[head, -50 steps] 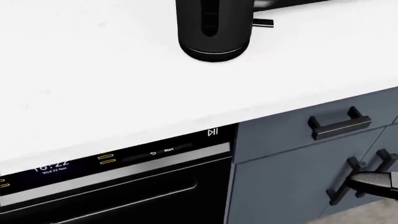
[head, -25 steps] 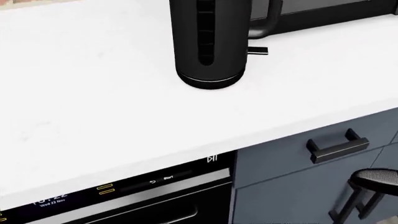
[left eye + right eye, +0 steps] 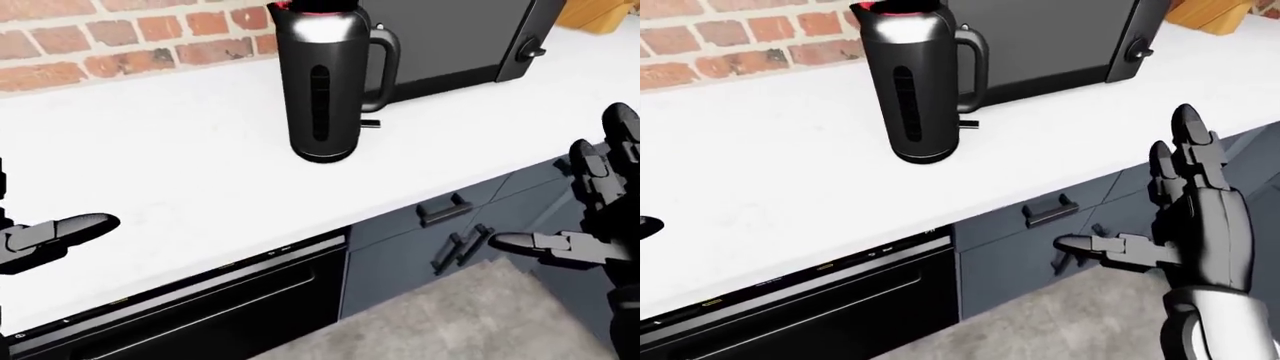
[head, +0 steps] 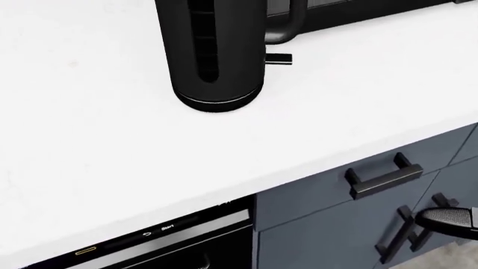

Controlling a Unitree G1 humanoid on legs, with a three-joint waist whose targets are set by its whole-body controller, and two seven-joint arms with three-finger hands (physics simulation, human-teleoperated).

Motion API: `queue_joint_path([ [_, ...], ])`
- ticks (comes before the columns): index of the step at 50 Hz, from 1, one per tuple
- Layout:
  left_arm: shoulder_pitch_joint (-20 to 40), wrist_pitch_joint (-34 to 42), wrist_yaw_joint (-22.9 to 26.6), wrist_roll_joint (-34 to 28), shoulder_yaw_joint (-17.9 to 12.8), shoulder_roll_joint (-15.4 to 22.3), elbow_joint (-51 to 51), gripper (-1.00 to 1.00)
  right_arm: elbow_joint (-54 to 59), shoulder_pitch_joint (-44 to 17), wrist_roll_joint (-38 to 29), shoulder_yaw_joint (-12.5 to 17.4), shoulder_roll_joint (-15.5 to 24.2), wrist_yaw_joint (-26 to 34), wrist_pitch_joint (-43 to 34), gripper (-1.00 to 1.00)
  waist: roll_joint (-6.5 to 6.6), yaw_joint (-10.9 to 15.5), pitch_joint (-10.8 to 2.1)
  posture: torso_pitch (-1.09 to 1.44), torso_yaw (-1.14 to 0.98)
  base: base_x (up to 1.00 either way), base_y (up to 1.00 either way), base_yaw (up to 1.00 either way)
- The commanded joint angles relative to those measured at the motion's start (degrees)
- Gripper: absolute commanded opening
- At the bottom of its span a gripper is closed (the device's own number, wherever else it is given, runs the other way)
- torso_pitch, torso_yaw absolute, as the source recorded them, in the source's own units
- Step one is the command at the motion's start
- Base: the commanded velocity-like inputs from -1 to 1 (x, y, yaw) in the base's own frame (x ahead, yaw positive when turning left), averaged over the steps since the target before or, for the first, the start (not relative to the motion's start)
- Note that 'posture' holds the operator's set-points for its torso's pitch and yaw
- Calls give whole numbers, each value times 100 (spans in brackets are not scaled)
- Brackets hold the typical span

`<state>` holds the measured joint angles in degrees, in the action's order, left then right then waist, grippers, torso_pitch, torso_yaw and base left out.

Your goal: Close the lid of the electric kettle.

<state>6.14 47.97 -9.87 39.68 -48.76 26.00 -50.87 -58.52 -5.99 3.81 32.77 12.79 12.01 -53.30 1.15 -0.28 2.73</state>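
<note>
Kettle (image 3: 323, 82) sits upper middle of left-eye view on white counter (image 3: 180, 165), handle toward microwave (image 3: 450, 37). Lid probably up, top cropped, red rim showing.

Right hand (image 3: 1200, 217) low right, fingers spread, holding nothing, off counter edge; needs lift. Left hand (image 3: 50, 234) far left, finger state can't tell.

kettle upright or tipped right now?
Upright. The electric kettle stands on its round base on the white counter, body vertical, handle toward the microwave.
</note>
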Motion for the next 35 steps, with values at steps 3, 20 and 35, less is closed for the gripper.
queue_joint_path([
  [3, 48, -143, -4, -9, -56, 94, -73, 100, -145, -88, 222, 162, -22, -20, 152, 96, -2, -2, -79, 0, 0, 0, 0, 0],
  [20, 53, -157, -19, -39, -13, 89, -73, 100, -129, 23, 846, 260, 89, -460, 327, 96, -26, 10, -40, 0, 0, 0, 0, 0],
  [35, 63, -118, -1, -39, -54, 86, -95, 100, -116, 55, 318, 73, 31, -215, 302, 95, -132, 155, -28, 0, 0, 0, 0, 27],
])
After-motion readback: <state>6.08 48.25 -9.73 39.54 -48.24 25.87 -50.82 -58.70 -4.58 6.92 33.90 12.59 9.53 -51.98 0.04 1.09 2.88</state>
